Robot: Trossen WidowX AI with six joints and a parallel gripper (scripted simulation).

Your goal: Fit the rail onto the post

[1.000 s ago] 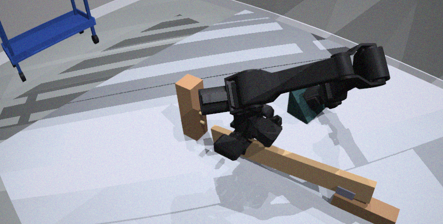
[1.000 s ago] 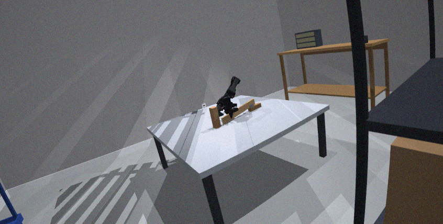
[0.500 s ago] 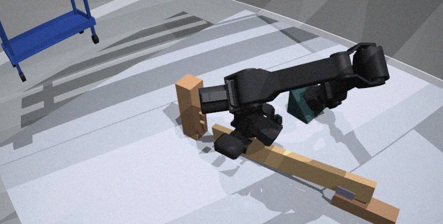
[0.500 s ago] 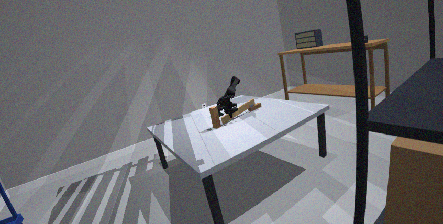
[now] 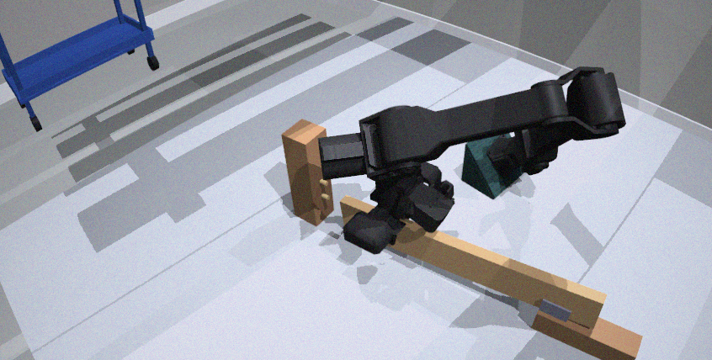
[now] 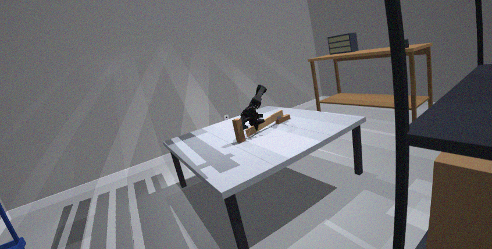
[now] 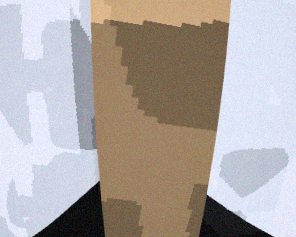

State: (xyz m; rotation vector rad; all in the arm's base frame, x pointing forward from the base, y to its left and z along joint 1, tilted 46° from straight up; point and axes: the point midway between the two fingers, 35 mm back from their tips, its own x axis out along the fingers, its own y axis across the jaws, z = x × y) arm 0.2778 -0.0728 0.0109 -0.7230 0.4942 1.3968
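The wooden post (image 5: pixel 300 173) (image 6: pixel 238 131) stands upright, with two pegs (image 5: pixel 324 189) on the side facing the rail. The long rail (image 5: pixel 473 256) (image 6: pixel 270 120) (image 7: pixel 160 159) has its far end in the grey bracket (image 5: pixel 555 309) on the low footboard block (image 5: pixel 617 335) (image 6: pixel 284 119). Its near end is apart from the post across a small gap, low by the table; whether it touches the table is hard to tell. The pegs are outside the rail. My gripper (image 5: pixel 401 224) (image 7: pixel 141 182) is shut on the rail near this end, one finger on each side. The holes are not visible.
A dark green wedge-shaped block (image 5: pixel 480 171) stands on the table (image 5: pixel 199 298) (image 6: pixel 292 144) behind the rail, partly hidden by the arm. My forearm (image 5: pixel 487 113) reaches over the rail, and its front end is close beside the post's upper part. A blue cart (image 5: pixel 79 54) stands beyond the table.
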